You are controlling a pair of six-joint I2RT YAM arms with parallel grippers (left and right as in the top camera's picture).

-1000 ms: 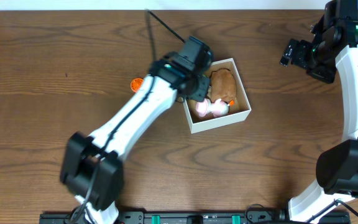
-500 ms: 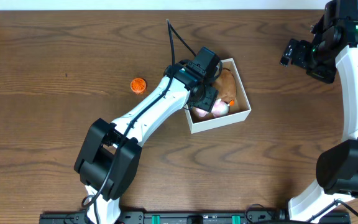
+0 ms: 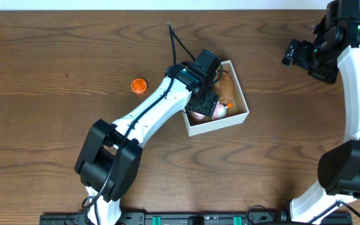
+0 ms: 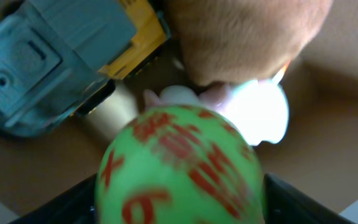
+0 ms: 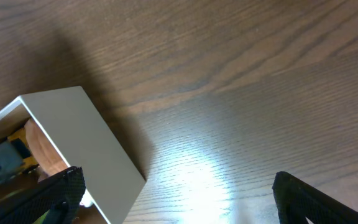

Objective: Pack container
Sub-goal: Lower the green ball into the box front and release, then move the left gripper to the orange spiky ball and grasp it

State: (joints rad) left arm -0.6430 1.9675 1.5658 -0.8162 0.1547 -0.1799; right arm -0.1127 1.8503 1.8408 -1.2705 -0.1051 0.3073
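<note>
While the left gripper [image 4: 182, 202] is releasing a green ball [image 4: 179, 155] inside the container [image 3: 220, 125], which is sitting mid-worktop [image 3: 55, 50], it should probably be easing toward the container's bare floor at four o'clock, away from the truck [image 4: 36, 56] at ten o'clock.

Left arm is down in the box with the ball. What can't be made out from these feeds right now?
- Left wrist: the green ball is blurred and hides the container floor under it.
- Left wrist: the grey and yellow toy is cut off by the top edge.
- Overhead: the left gripper covers the ball and much of the inside.
- Right wrist: the container is cut off by the left edge, its inside mostly unseen.
</note>
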